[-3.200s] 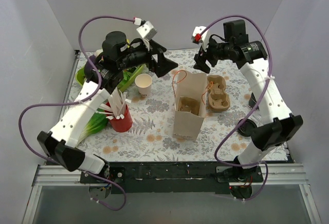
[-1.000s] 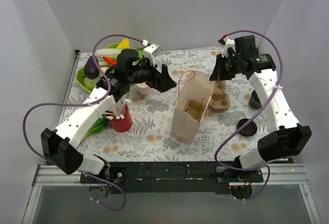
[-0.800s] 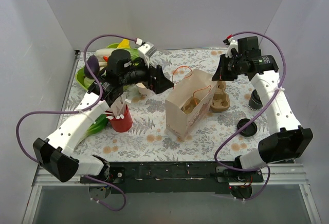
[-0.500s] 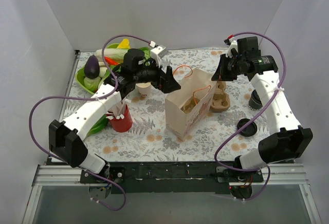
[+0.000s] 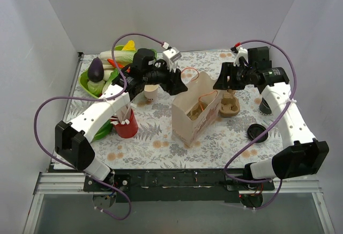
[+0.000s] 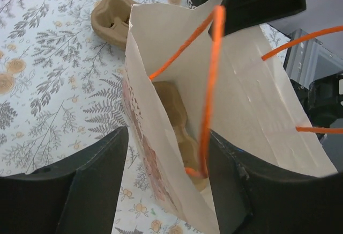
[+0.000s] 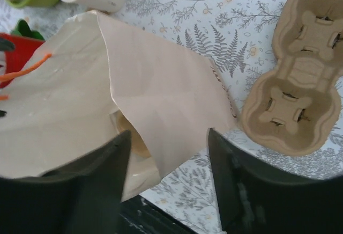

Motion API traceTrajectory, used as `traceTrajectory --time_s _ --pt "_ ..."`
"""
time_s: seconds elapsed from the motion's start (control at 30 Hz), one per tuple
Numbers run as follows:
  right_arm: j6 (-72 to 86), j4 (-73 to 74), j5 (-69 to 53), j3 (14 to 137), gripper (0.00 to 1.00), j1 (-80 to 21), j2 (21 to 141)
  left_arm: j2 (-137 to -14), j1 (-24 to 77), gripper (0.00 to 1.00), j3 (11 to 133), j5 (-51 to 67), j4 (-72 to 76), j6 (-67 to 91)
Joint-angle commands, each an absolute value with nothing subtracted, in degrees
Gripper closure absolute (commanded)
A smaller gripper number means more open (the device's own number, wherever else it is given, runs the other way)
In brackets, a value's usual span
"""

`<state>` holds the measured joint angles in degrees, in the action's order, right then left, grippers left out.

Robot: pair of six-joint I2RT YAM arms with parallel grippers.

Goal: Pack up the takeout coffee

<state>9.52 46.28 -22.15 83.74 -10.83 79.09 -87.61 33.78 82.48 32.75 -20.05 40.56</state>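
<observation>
Straddling bag (image 5: 194, 113) walls, left hand (image 5: 180, 87), right hand (image 5: 219, 82) gape empty; takeout coffee (image 5: 265, 107) lies apart.

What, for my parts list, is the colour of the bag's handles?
The handles are orange; left wrist view shows best.

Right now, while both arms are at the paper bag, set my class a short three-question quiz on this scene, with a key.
1. Multiple choice: what sits inside the brown paper bag with orange handles?
A) a moulded cardboard cup carrier
B) a red cup of sticks
C) a loose black lid
2. True or false: the second cardboard carrier, lying beside the bag, holds no cups.
3. Fill the gap: the left gripper and the right gripper, both at the bag's rim, have their jaws ___ (open or shut).
Key: 1 A; 2 true; 3 open.
</observation>
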Motion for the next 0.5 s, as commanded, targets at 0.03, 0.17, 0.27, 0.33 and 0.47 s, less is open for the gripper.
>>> traceTrajectory --time_s 0.03,0.17,0.27,0.33,0.47 --pt "4.49 43.85 -23.2 82.7 0.09 -10.37 75.5 -91.39 34.01 0.49 89.11 39.46 -28.11 32.27" --pt "-1.22 44.04 -22.5 87.18 0.06 -10.11 75.41 -96.58 33.93 0.78 96.58 38.59 -35.5 29.09" --pt "-4.83 40.27 -23.73 89.03 0.05 -10.19 74.62 -99.05 33.84 0.87 100.89 38.58 -39.28 28.74" --pt "-5.27 36.24 -23.29 88.6 0.04 -10.11 73.22 -98.97 33.92 0.87 101.95 38.58 -40.34 27.43" --pt "-7.11 31.91 -23.28 85.7 0.03 -10.11 71.11 -98.79 33.93 1.0 104.23 37.36 -41.66 23.47"
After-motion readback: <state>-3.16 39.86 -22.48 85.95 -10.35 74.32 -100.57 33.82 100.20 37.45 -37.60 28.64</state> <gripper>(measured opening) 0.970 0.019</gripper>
